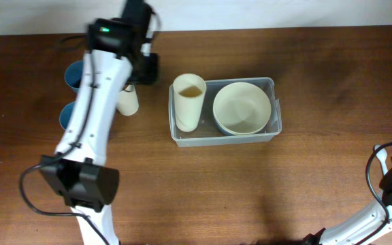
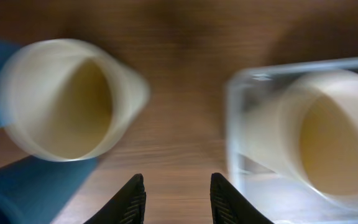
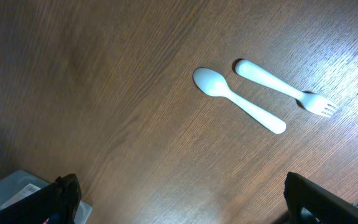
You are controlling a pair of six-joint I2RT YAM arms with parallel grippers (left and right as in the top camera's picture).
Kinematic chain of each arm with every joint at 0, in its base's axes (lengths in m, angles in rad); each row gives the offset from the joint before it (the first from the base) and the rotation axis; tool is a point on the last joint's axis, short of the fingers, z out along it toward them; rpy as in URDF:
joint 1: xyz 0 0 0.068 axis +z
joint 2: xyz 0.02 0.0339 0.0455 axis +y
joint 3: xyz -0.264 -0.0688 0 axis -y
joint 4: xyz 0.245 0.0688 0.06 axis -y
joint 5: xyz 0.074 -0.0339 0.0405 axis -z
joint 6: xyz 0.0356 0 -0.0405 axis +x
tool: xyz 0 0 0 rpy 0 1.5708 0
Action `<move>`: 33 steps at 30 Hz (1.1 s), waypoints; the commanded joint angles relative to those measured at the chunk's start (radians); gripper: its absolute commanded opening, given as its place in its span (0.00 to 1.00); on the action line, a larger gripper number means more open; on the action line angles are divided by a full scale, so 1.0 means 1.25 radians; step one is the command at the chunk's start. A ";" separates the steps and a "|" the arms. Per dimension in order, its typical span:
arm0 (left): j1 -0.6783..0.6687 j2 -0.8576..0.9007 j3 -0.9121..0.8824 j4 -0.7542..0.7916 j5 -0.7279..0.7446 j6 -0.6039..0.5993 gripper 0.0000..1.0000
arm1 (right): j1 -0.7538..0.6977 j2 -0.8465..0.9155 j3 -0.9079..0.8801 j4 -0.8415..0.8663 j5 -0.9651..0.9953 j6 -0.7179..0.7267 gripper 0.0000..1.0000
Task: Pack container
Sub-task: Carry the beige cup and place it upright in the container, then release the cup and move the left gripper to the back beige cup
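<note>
The container point(image 1: 275, 102) is a clear plastic bin at the table's middle. An upright cream cup point(image 1: 188, 102) stands in its left end and a cream bowl point(image 1: 242, 107) in its right end. My left gripper point(image 1: 143, 68) hangs left of the bin, above bare wood between it and a second cream cup point(image 1: 128, 101). In the left wrist view the left gripper point(image 2: 178, 200) is open and holds nothing. The loose cream cup point(image 2: 61, 99) is on its left. The container's wall point(image 2: 236, 124) and the packed cup point(image 2: 328, 137) are on its right. My right gripper point(image 3: 191, 205) stands wide open over bare table.
Two blue cups point(image 1: 73, 73) point(image 1: 67, 116) stand left of the loose cream cup, partly under my left arm. A white spoon point(image 3: 238, 99) and a white fork point(image 3: 284, 87) lie on the wood ahead of the right gripper. A corner of the bin point(image 3: 17, 186) shows there too.
</note>
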 commanded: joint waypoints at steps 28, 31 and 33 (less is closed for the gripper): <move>0.080 0.175 0.016 -0.011 -0.002 0.087 0.11 | 0.003 -0.002 -0.003 0.002 -0.004 0.007 0.99; 0.080 0.173 0.021 -0.009 -0.002 0.087 0.02 | 0.003 -0.002 -0.003 0.002 -0.005 0.007 0.99; 0.079 0.172 0.041 -0.019 0.001 0.086 0.02 | 0.003 -0.002 -0.003 0.002 -0.005 0.007 0.99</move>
